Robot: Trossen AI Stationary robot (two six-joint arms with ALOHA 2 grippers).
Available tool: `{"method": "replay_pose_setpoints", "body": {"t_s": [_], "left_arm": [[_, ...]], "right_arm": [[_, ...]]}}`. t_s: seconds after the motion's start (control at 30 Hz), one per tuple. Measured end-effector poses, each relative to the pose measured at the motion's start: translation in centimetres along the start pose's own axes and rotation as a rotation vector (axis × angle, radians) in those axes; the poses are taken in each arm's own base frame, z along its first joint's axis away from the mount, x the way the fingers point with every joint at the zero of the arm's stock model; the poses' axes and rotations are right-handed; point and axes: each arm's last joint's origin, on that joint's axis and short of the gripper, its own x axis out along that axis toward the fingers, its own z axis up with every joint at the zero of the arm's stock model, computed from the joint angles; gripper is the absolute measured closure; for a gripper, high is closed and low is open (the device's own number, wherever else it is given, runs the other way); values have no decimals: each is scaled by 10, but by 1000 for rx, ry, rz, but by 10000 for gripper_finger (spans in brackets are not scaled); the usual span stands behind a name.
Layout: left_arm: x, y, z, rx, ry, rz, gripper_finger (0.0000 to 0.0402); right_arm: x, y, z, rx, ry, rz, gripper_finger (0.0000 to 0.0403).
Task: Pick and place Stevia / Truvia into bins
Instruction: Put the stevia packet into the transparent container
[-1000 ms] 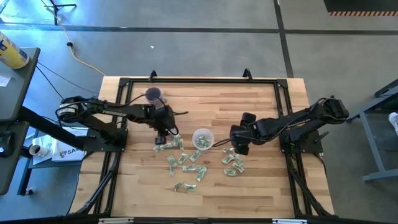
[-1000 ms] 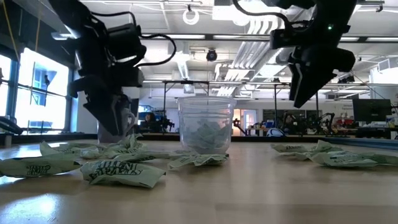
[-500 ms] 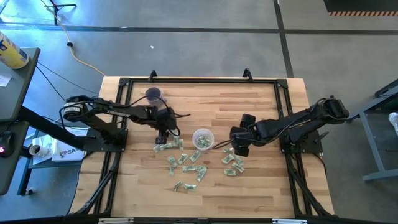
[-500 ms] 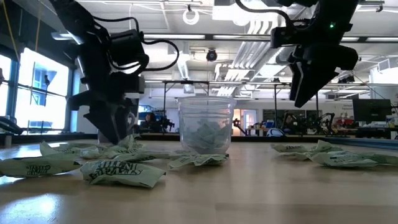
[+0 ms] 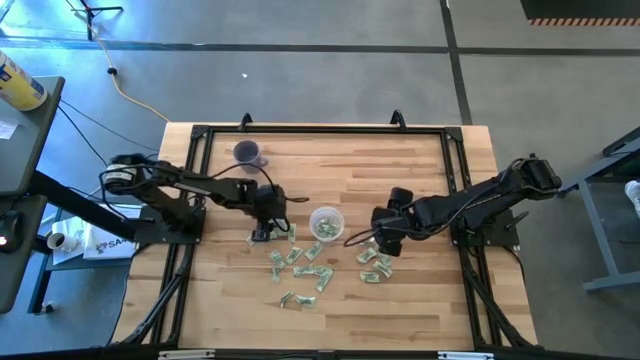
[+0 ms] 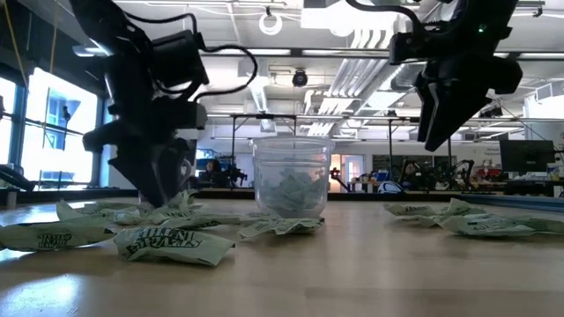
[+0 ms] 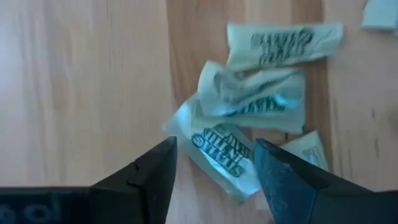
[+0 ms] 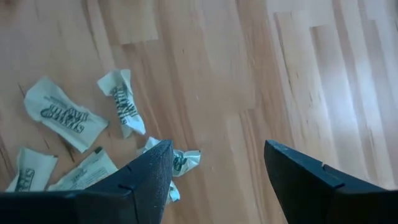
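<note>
Sachets (image 5: 300, 262) scattered on worktop (image 5: 420, 170) beside and below cup (image 5: 325, 222), lying every direction, no common axis. High and low views show sachets inside cup (image 6: 292, 179). Left pincer (image 5: 262, 234) left of cup, low over sachet cluster, jaws apart, holding nothing; wrist view shows one sachet (image 7: 221, 151) slanting between fingers. Right pincer (image 5: 385, 244) right of cup, above sachets, jaws apart, empty. Purple mug (image 5: 247, 152) up-left of cup.

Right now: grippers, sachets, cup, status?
Left gripper open, low over sachets. Right gripper open, above right pile. Cup part filled. Nothing blocking.
</note>
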Motion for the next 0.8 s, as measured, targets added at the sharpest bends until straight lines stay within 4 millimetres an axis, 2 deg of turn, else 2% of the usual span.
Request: {"method": "replay_pose_setpoints", "body": {"t_s": [0.3,0.57,0.73,0.8], "left_arm": [[9,0,1,-50,21,-9,222],[9,1,2,-91,27,7,311],[-2,5,18,-125,29,58,369],[-12,8,32,-126,3,92,370]], "right_arm": [[0,1,1,25,-5,6,159],[0,-1,1,25,-27,-34,159],[-1,0,2,28,-51,-50,159],[-2,3,1,16,-64,-64,159]]}}
